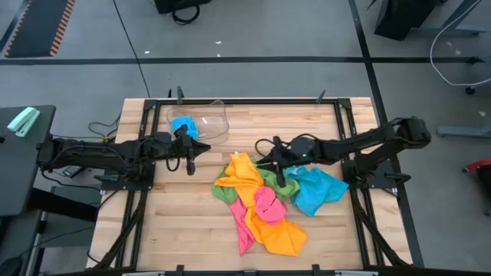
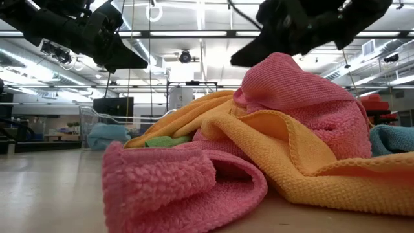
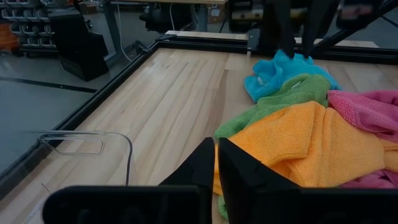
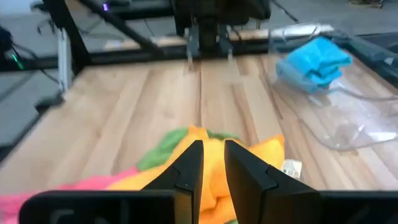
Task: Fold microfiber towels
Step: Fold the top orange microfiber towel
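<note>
pink towel (image 2: 194, 184) foremost | towel heap (image 1: 265, 203) elongated diagonally | left tool (image 1: 190, 165) closed, empty

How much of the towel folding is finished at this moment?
Done: one folded blue microfiber towel lies in the clear plastic bin. In hand: nothing; the left hand is shut and empty beside the bin, the right hand over the pile. Left: the crumpled orange, pink, green and blue towels.

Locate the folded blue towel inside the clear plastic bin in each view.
High view: folded blue towel in the bin, upper centre-left.
Low view: pale blue shape at left, probably it.
Left wrist view: not in it; only the bin's rim shows.
Right wrist view: upper right.
Shared landmark: the orange towel.
</note>
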Tool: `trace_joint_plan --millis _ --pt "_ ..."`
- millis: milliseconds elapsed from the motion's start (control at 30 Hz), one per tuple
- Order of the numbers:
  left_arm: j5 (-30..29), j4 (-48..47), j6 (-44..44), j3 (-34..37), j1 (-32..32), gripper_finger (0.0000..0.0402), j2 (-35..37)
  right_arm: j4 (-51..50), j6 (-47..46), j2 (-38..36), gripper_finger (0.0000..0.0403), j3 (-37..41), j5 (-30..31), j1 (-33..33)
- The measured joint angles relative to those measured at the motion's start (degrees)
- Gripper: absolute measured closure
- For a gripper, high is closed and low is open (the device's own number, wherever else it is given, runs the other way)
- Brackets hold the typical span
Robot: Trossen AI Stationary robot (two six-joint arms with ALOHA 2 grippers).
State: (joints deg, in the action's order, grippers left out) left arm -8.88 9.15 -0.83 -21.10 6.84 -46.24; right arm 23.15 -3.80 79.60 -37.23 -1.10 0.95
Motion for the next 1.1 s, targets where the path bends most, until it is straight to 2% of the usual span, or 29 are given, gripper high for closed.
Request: trace_joint_plan --millis 233,400,567,700,867,1000,1100 --pt "0.0 0.0 0.0 0.0 0.0 0.0371 0.0 -0.9 5.2 8.0 0.0329 -5.9 0.0 -0.1" --pt "0.0 0.3 0.0 0.0 0.0 0.0364 0.0 -13.4 7.4 14.2 0.0317 -14.9 -0.7 0.0" --pt "0.0 0.6 -2.5 0.0 0.0 0.0365 0.0 -24.9 8.8 19.3 0.0266 -24.0 -0.7 0.3" --pt "0.0 0.0 -9.6 0.0 0.0 0.0372 0.0 -32.5 9.2 21.8 0.0218 -30.5 -0.7 0.3" --pt "0.0 -0.2 -8.5 0.0 0.0 0.038 0.0 -39.6 8.9 23.9 0.018 -35.9 -0.7 0.4" --pt "0.0 -0.5 -4.6 0.0 0.0 0.038 0.0 -40.8 8.7 25.5 0.0183 -36.9 -0.7 0.3" --pt "0.0 -0.4 -2.2 0.0 0.0 0.0375 0.0 -40.9 7.7 25.9 0.0207 -36.9 -0.2 0.4"
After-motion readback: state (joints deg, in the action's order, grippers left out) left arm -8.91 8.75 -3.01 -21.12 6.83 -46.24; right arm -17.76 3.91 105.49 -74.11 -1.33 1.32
